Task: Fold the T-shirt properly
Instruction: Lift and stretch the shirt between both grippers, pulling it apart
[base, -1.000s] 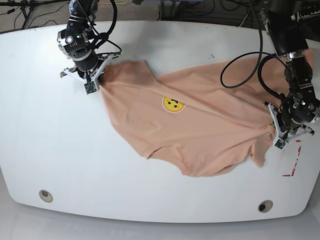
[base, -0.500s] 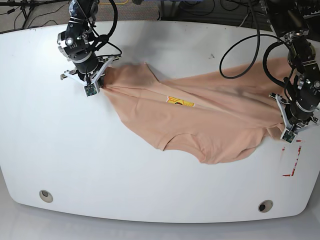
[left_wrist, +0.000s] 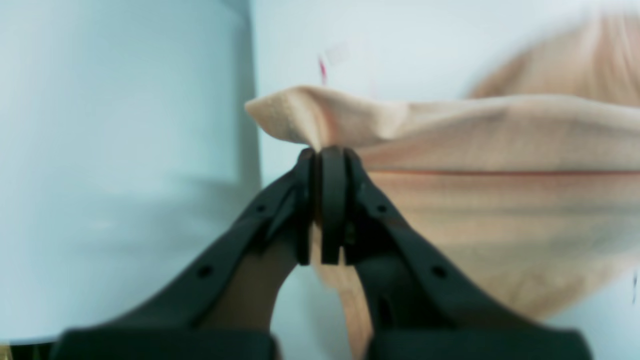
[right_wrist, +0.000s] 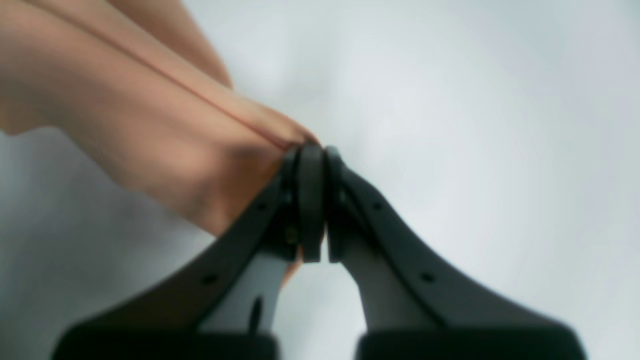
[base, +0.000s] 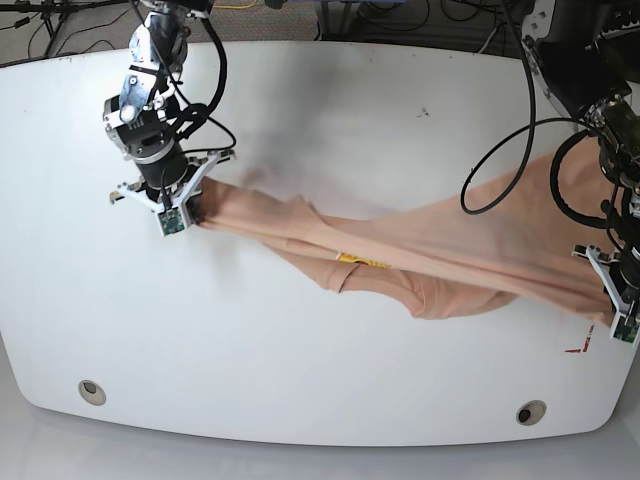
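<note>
T-shirt (base: 420, 268) hangs stretched, apparently off the table (base: 300, 120); left gripper (left_wrist: 327, 150) and right gripper (right_wrist: 310, 147) each clamp one end.

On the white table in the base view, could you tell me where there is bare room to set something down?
The table is bare along the far side beyond the T-shirt, and across the near strip between the shirt and the front edge. The middle band is crowded: the shirt stretches between the right gripper and the left gripper, both shut on it.
</note>
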